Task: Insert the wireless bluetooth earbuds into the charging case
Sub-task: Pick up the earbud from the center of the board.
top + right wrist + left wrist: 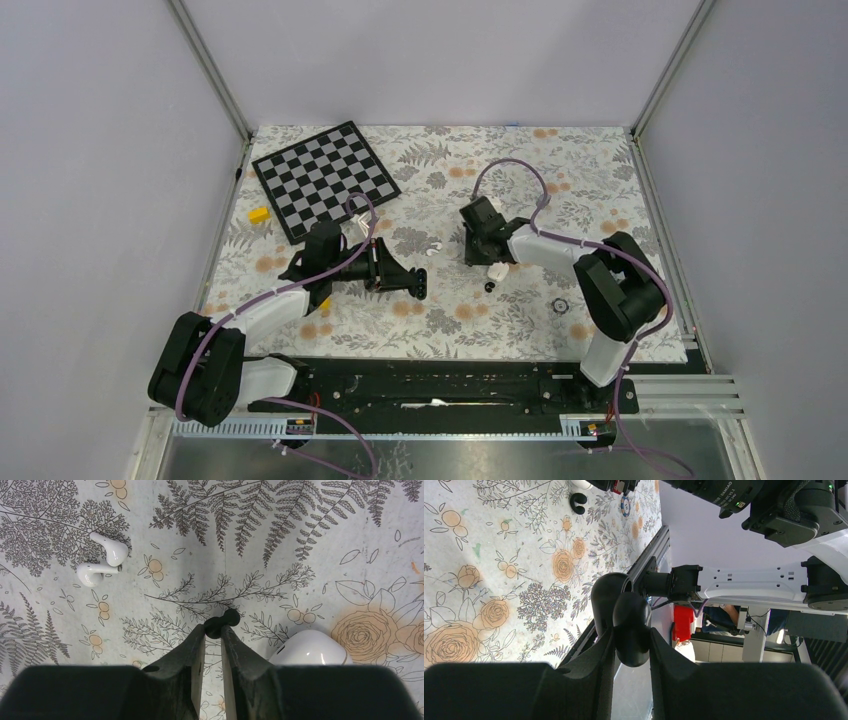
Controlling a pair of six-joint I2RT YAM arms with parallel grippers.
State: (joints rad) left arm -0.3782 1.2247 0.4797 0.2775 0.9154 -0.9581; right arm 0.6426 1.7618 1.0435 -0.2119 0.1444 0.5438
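Far left on the table (600, 180), the chessboard (325, 180) lies at an angle with a yellow block (259, 214) just beside its near-left edge, well apart from the action.

Farther in, the left gripper (630, 647) reaches toward the middle. Its jaws are clamped on an open black charging case (624, 615), which sticks out past the fingertips. It looks like two rounded lobes, one behind the other.

Between the two arms, a pair of white stemmed buds (111, 550) lies on the cloth, the two touching or nearly so.

Now the right gripper (214, 632). Its jaws are drawn nearly together, pinching a black earbud (223, 621) right at the tips. I cannot tell whether the bud is lifted or resting on the table.

Just to the right of those fingers sits another charging case (310, 649), white and rounded, on the floral cloth. Whether its lid is up, I cannot tell.

The second black earbud (489, 286) lies on the table just on the near side of the case, apart from both grippers.

Farther right, near the right arm's elbow, lies a small silver piece (560, 306).
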